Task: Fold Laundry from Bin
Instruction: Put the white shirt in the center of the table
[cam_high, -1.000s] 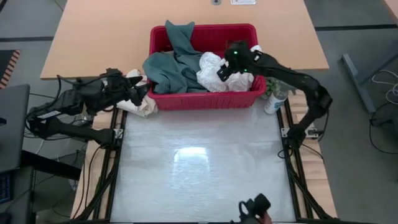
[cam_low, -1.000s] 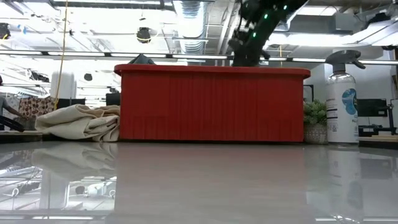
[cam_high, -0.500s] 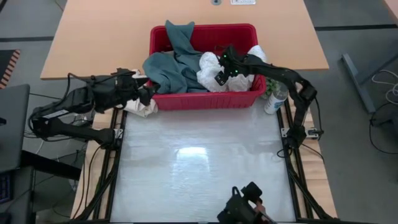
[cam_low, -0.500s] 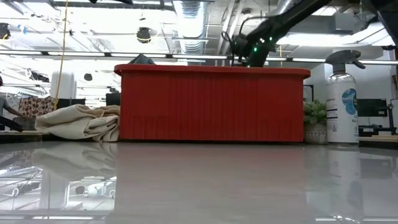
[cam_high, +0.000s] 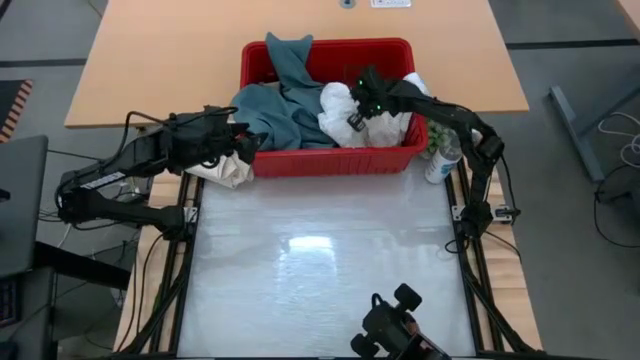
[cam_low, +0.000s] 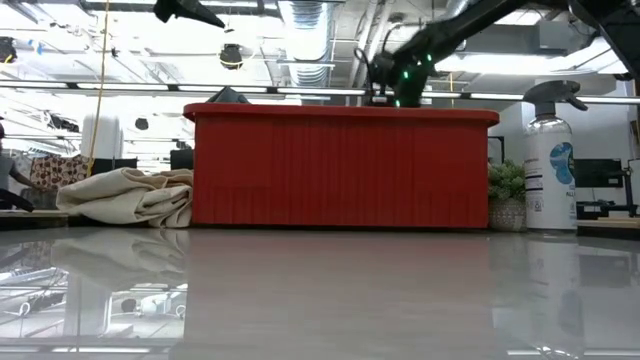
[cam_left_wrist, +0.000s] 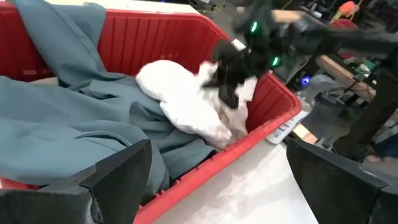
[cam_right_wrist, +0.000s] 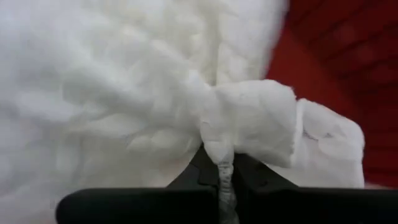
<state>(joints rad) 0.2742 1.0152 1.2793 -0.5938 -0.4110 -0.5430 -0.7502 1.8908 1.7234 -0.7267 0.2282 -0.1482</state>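
In the red bin (cam_high: 327, 158) at the table's far edge lies the laundry: a teal garment (cam_high: 275, 105), soft and bulky, and a white towel (cam_high: 340, 115), light and limp. The right gripper (cam_high: 357, 112) is pinched on a towel fold; the left gripper (cam_high: 246, 145) hovers agape at the bin's left end. The table (cam_high: 320, 270) is glossy, the room behind cluttered.

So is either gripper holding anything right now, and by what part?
The right gripper is shut on a pinched fold of the white towel in the bin. The left gripper is open, holding nothing.
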